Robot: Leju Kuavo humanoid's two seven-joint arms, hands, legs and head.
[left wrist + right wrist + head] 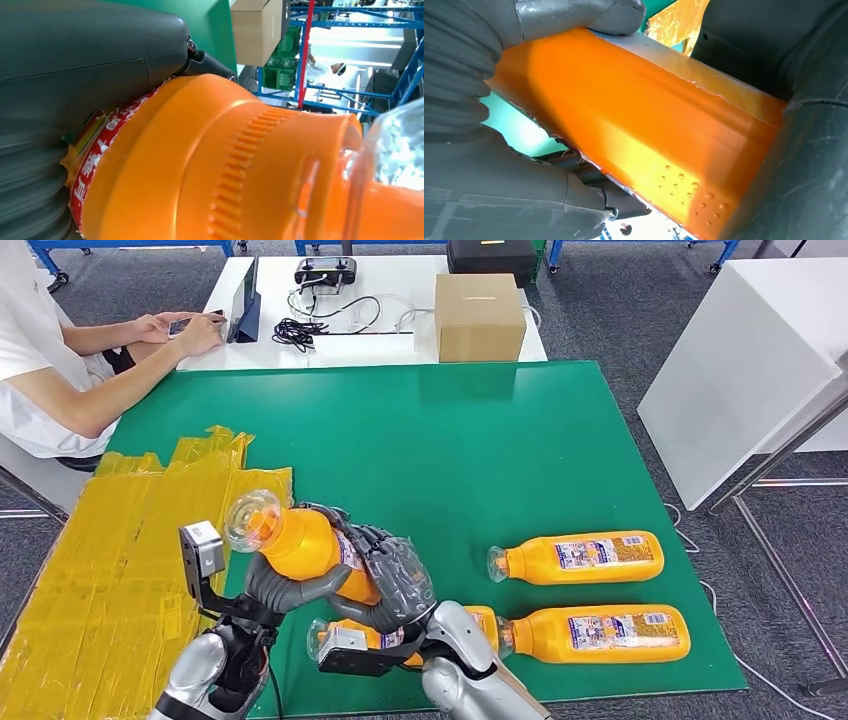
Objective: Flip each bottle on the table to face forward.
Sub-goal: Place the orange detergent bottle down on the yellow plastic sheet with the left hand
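An orange juice bottle (300,540) with a clear cap (252,519) is lifted above the near left of the green table (420,440), cap pointing left. My left hand (285,590) grips it from below, and my right hand (398,575) wraps its base end. Up close, the left wrist view has the bottle's shoulder (225,165) under my left hand's thumb (90,55), and the right wrist view has its orange side (639,125) inside my right hand (484,150). Three more bottles lie on the table: one (585,557), one (600,632), and one (485,625) partly hidden under my right wrist.
Yellow tape (100,570) covers the table's left part. Behind the green table, a white table (400,340) carries a cardboard box (480,315), cables and a tablet. A person (50,360) sits at the far left. A white cabinet (740,370) stands to the right.
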